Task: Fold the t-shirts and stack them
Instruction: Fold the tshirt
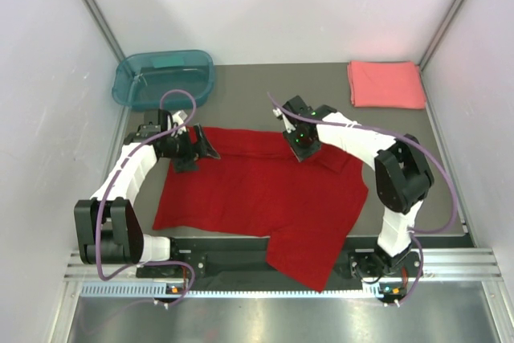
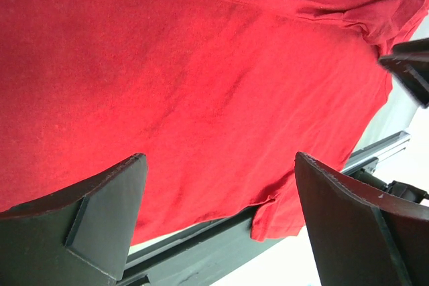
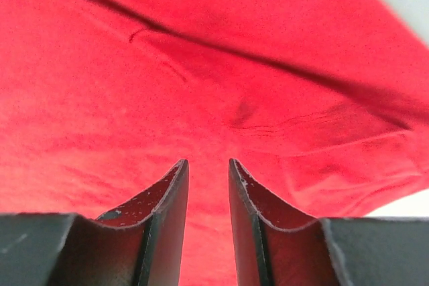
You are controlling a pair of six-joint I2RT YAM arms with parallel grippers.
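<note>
Well, the deep red t-shirt (image 1: 257,190) lies spread on the surface (image 1: 265,94), and the left tool (image 1: 198,149) hangs over its far left edge, jaws spread wide and gripping nothing, with the teal tub (image 1: 165,78) just beyond it. The right tool (image 1: 301,144) sits low over the shirt's far edge, its jaws drawn almost together with no cloth between them. Well beyond it to the right, the coral-pink t-shirt (image 1: 385,83) rests neatly folded.
</note>
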